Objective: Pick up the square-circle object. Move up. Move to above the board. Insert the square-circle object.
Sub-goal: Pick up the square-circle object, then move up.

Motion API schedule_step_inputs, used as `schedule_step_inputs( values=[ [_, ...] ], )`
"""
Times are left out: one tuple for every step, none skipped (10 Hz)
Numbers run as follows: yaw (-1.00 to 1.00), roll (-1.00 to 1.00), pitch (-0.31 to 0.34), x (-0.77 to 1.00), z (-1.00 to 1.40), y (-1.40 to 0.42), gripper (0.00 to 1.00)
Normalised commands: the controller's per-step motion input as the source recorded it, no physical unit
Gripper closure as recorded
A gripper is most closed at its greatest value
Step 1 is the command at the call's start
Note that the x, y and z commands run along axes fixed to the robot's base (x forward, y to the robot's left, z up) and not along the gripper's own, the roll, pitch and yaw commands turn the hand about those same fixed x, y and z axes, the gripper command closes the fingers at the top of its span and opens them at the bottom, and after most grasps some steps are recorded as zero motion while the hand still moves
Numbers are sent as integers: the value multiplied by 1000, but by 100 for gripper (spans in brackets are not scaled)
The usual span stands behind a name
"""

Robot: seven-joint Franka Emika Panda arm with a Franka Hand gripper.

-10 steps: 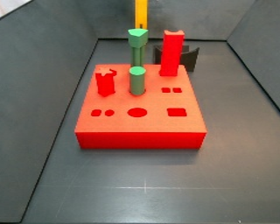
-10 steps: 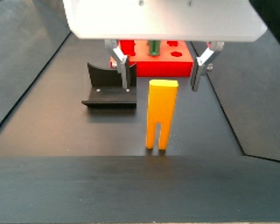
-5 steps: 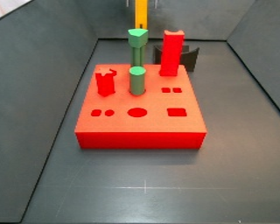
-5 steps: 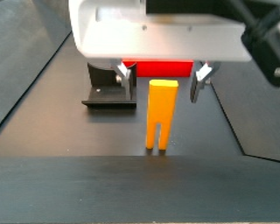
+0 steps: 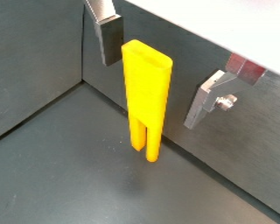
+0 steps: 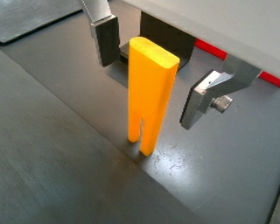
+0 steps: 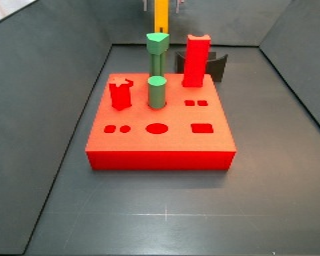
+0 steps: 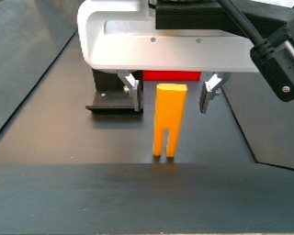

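Observation:
The square-circle object [image 8: 171, 124] is a tall orange-yellow flat bar. It stands upright on its two short prongs on the dark floor, and shows in both wrist views [image 5: 146, 96] [image 6: 152, 101] and at the far end in a side view [image 7: 160, 15]. My gripper [image 8: 171, 92] is open and straddles the bar's top, with one finger [image 5: 109, 39] beside each narrow edge and a gap to each. It also shows in a wrist view [image 6: 149, 87]. The board [image 7: 163, 150] is a large red block with holes, apart from the bar.
On the board stand two green pegs [image 7: 157, 92] [image 7: 157, 45], a tall red block [image 7: 198, 60] and a small red piece [image 7: 120, 95]. The dark fixture [image 8: 113, 92] stands on the floor beside the gripper. Grey walls enclose the floor.
The gripper has come down a little, so its fingers now flank the bar's upper part. The bar has not moved.

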Motion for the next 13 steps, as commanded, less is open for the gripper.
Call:
schedule_step_inputs(
  values=[
    [0,0,0,0,0,0,100],
    [0,0,0,0,0,0,100],
    [0,0,0,0,0,0,100],
    [0,0,0,0,0,0,100],
    [0,0,0,0,0,0,100],
    [0,0,0,0,0,0,100],
    [0,0,0,0,0,0,100],
    [0,0,0,0,0,0,100],
    [0,0,0,0,0,0,100],
    [0,0,0,0,0,0,100],
    [0,0,0,0,0,0,100],
    [0,0,0,0,833,0,100],
    [25,-25,41,-49,799,-16,100]
  ],
)
